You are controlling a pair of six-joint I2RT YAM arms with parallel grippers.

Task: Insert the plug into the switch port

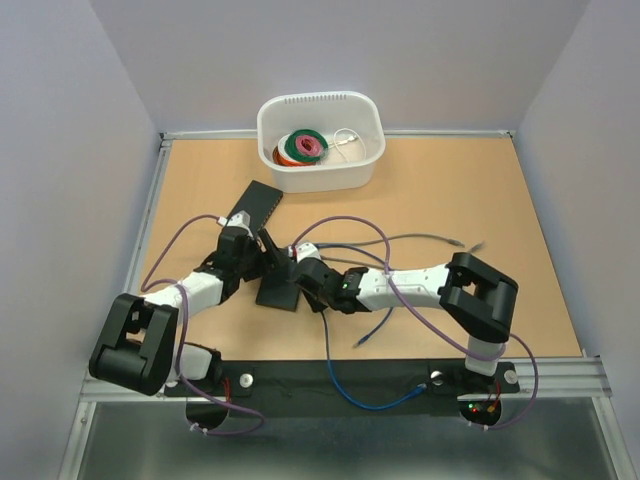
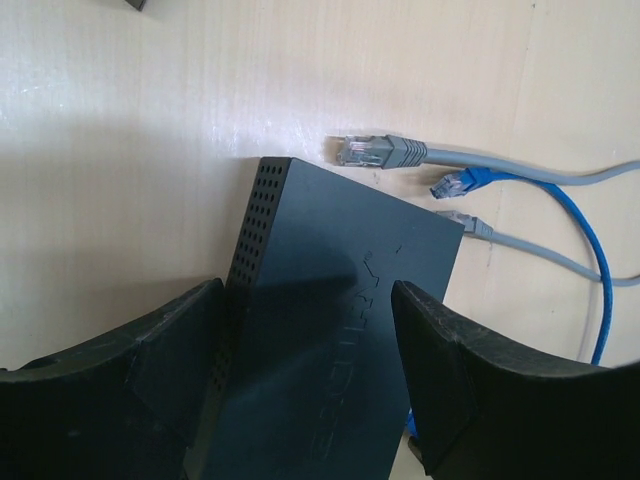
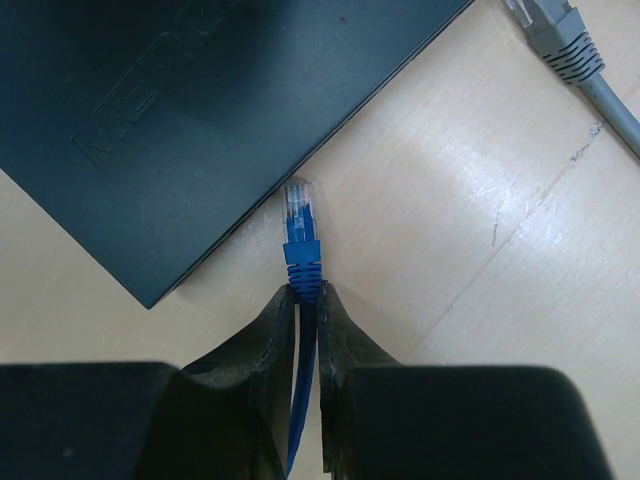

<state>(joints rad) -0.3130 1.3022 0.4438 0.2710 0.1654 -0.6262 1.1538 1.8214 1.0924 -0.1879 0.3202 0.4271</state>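
Right wrist view: right claw [image 3: 306,298] closed tight on the blue cable [image 3: 303,400], pinching it directly behind the boot of the blue RJ45 plug [image 3: 301,225]. The plug sticks straight out past the fingertips. Its clear tip sits just beside the long edge of the dark network switch [image 3: 180,100]; contact cannot be judged. Plug not in a port; no port face visible from this angle. A grey RJ45 plug [image 3: 555,40] lies loose on the table [image 3: 480,250], well apart from the blue one.

Left wrist view: left claw [image 2: 308,290] spread wide, fingers [image 2: 170,360] on either side of the switch's near end. I cannot tell whether the pads press on the casing. Vent holes visible on the switch's left side. Beyond its far end: the grey plug, the blue plug, and a smaller grey plug [image 2: 465,222], close together.

Top view: both claws meet at table centre. A white basket [image 1: 320,178] holding tape rolls [image 1: 303,147] stands at the far edge.
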